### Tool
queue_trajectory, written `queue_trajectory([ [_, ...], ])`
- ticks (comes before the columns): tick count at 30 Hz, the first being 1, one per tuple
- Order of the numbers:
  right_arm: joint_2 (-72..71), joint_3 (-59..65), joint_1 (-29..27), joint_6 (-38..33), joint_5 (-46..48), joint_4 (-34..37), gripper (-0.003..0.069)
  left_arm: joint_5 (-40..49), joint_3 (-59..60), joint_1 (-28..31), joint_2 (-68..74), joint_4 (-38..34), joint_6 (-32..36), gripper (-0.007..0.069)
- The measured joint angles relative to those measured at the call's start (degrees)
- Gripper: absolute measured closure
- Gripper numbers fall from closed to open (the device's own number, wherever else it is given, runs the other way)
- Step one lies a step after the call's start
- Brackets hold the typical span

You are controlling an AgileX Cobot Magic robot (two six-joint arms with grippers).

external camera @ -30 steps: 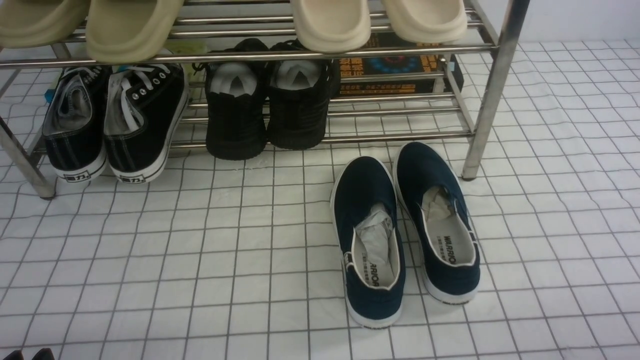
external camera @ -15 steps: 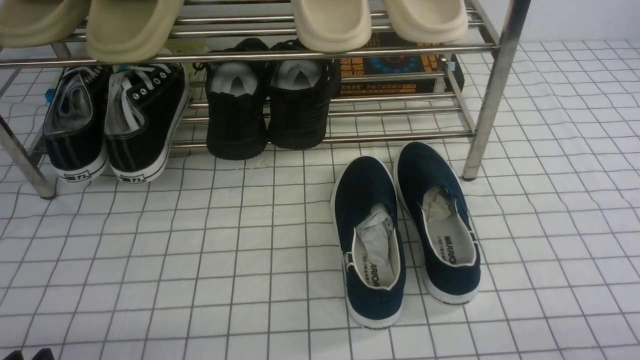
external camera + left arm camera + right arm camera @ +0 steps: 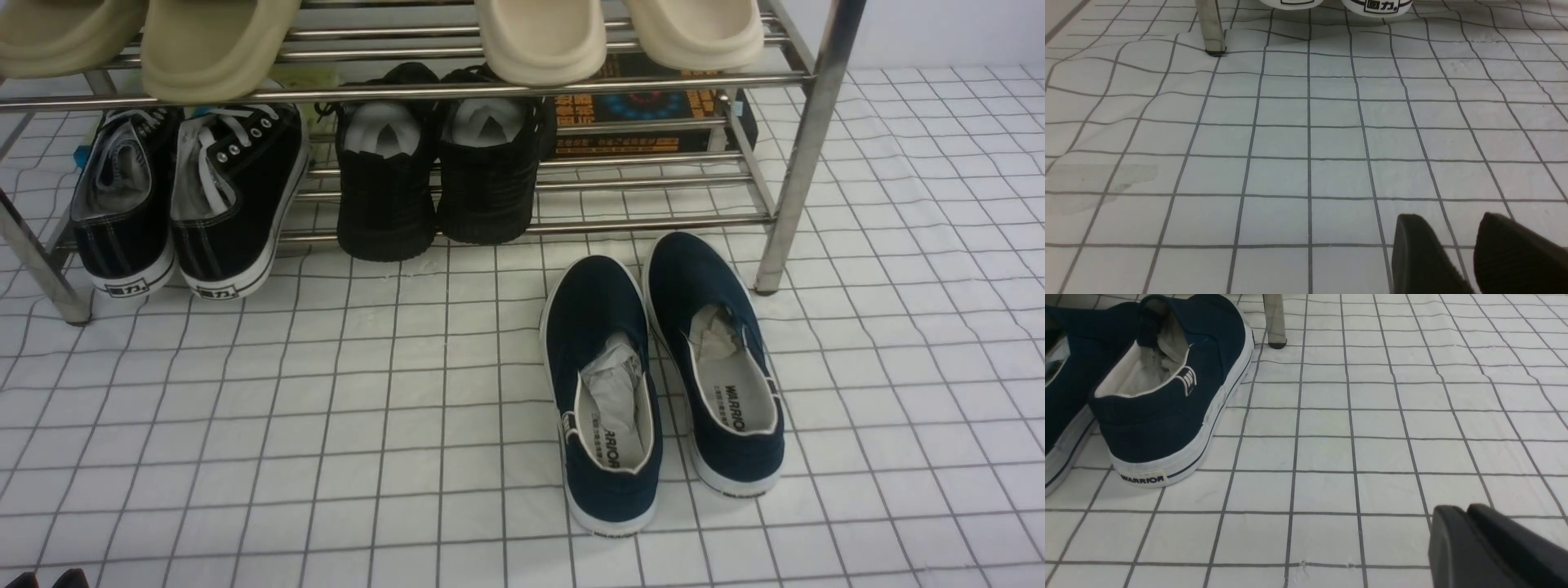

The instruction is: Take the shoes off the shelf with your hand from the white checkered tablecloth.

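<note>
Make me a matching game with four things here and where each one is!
1. navy slip-ons
2. black lace-up sneakers
3. all-black shoes
4. cream clogs

A. lower tier, between the lace-up sneakers and the box
B. upper tier of the rack
C. on the checkered cloth, in front of the rack
D. lower tier, at the left end

Right pairs: 1-C, 2-D, 3-A, 4-B
</note>
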Motion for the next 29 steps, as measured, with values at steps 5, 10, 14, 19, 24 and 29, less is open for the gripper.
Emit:
queue_trajectory([
  [5, 0.0, 0.0, 0.0, 0.0, 0.0, 0.0, 0.0592, 0.0, 0.0, 0.0, 0.0, 0.0, 0.0, 0.0384],
  [10, 0.0, 0.0, 0.0, 0.0, 0.0, 0.0, 0.0585, 0.0, 0.0, 0.0, 0.0, 0.0, 0.0, 0.0384],
  [14, 0.0, 0.0, 0.0, 0.0, 0.0, 0.0, 0.0579, 0.0, 0.0, 0.0, 0.0, 0.0, 0.0, 0.0384],
  [19, 0.0, 0.0, 0.0, 0.0, 0.0, 0.0, 0.0571, 0.0, 0.0, 0.0, 0.0, 0.0, 0.0, 0.0384],
  [24, 0.0, 0.0, 0.0, 0.0, 0.0, 0.0, 0.0565, 0.0, 0.0, 0.0, 0.0, 0.0, 0.0, 0.0384],
  [29, 0.0, 0.0, 0.0, 0.0, 0.0, 0.0, 0.0563, 0.0, 0.0, 0.0, 0.0, 0.0, 0.0, 0.0384],
])
